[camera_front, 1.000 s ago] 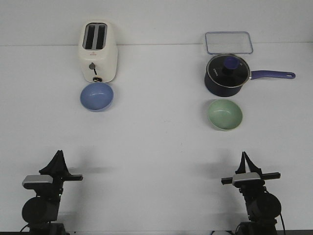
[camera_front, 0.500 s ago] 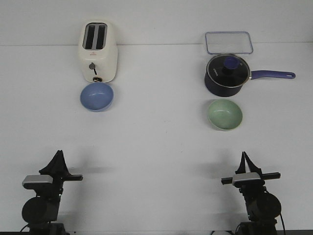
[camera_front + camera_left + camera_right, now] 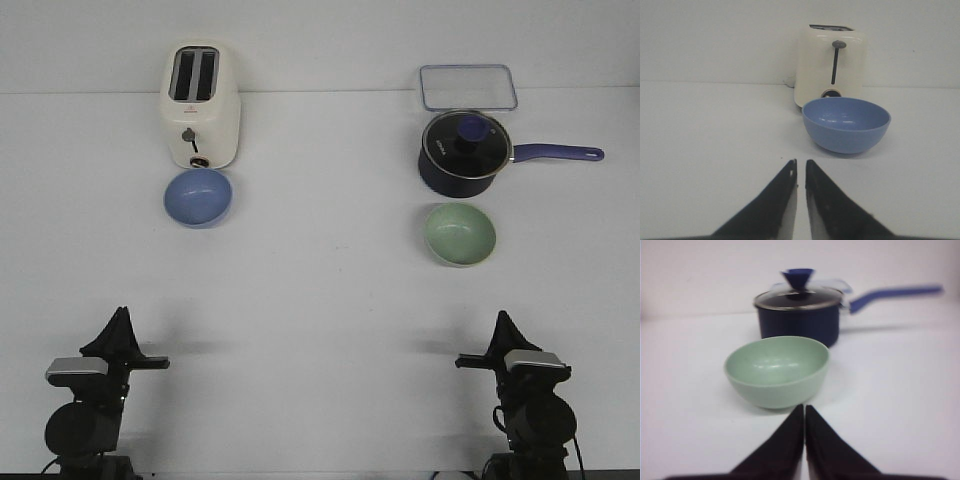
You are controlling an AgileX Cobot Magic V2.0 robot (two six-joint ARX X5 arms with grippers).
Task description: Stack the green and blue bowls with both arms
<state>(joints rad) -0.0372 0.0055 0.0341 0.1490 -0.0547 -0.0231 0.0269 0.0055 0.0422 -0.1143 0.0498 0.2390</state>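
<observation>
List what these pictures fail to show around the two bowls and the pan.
- Saucepan contents: lid on in the front view, right wrist view blurred.
- Clear container: almost wholly hidden behind the saucepan in the right wrist view.
- Toaster slots: barely visible in the left wrist view.

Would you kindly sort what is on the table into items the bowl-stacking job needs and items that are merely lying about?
Needed:
blue bowl
green bowl
left gripper, shut
right gripper, shut

Lying about:
cream toaster, behind the blue bowl
navy lidded saucepan, behind the green bowl
clear plastic container
</observation>
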